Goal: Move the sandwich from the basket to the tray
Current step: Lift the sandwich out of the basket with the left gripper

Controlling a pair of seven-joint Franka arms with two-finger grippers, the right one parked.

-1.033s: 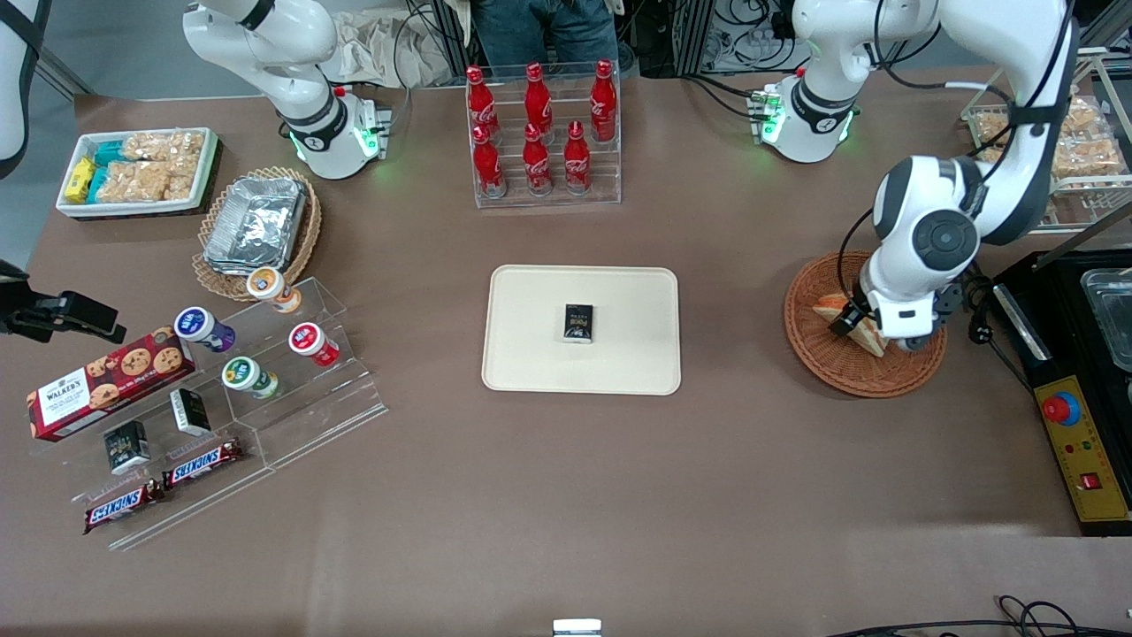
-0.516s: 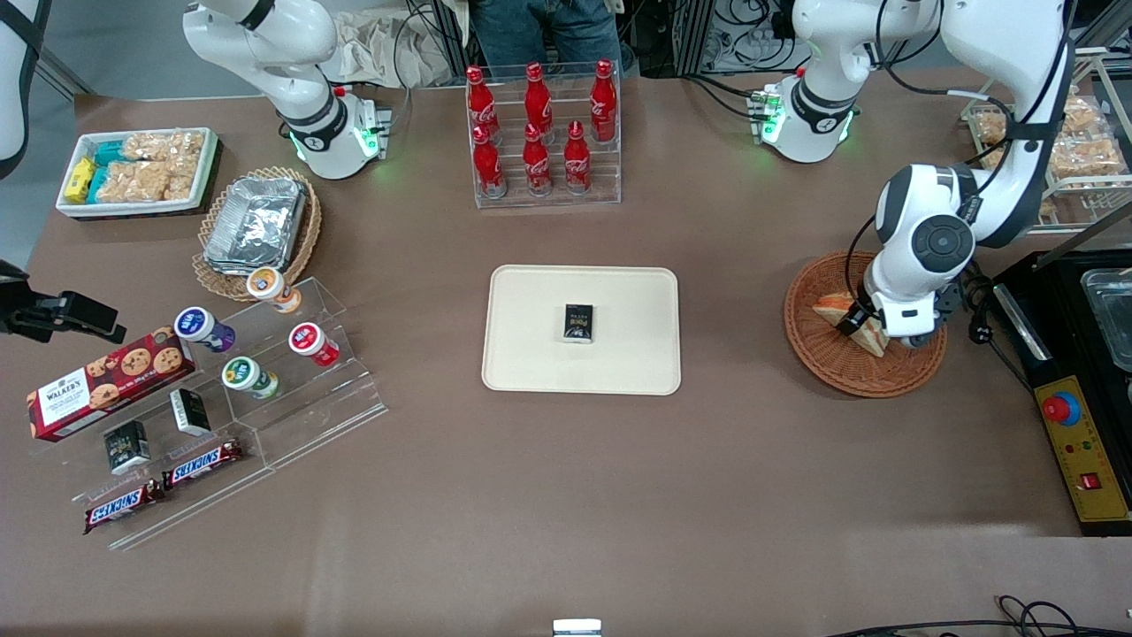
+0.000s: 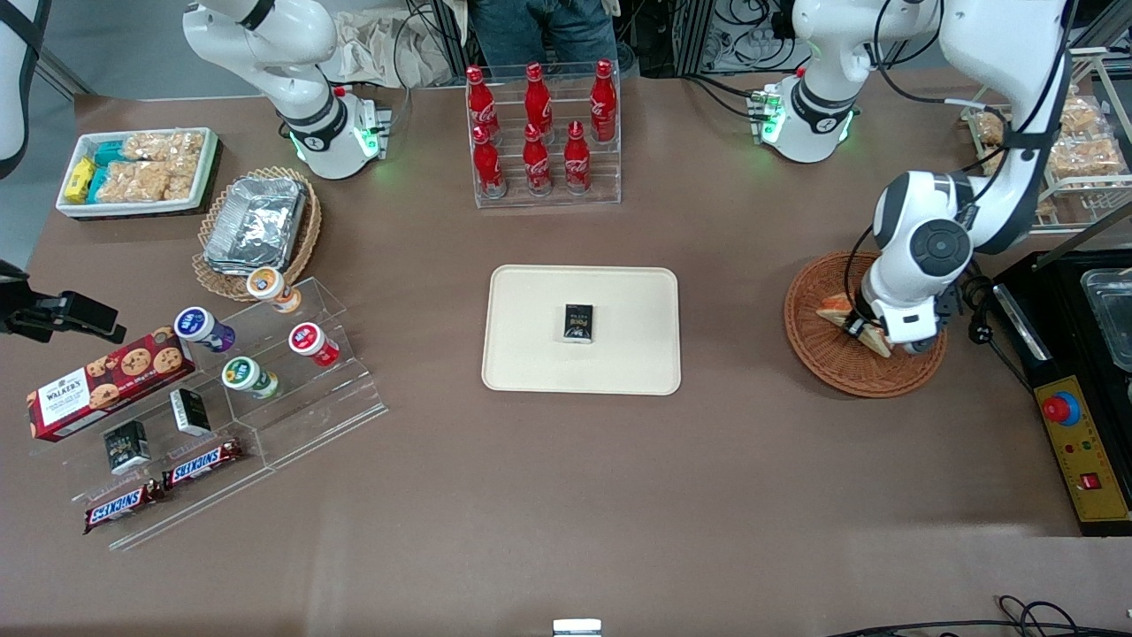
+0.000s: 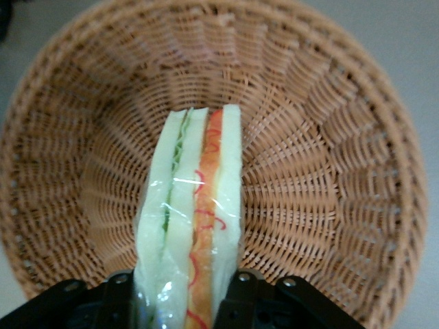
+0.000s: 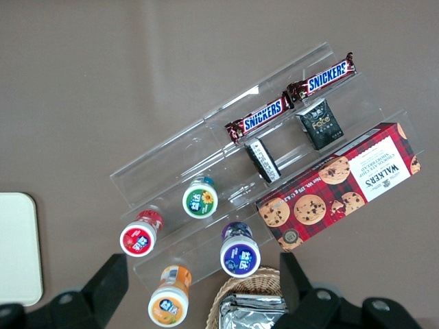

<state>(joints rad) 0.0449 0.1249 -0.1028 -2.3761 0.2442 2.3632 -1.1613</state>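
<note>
step in hand: grasp and lift. gripper clenched on sandwich, wedge on edge, low over basket. tray well apart, toward parked arm's end of counter, small dark box at centre. next: raise clear of rim, carry over, set beside box.

My gripper, matt black plastic fingers, sits low over the basket and is clamped on the sandwich. Sandwich is wrapped in clear glossy film, with glare streaks across soft white bread. Basket is woven wicker, rough and ribbed, dull reddish-brown. Tray is smooth cream plastic with a low sheen. Small box on it is black printed card. Table is matt brown, cloth-like, faintly creased.
</note>
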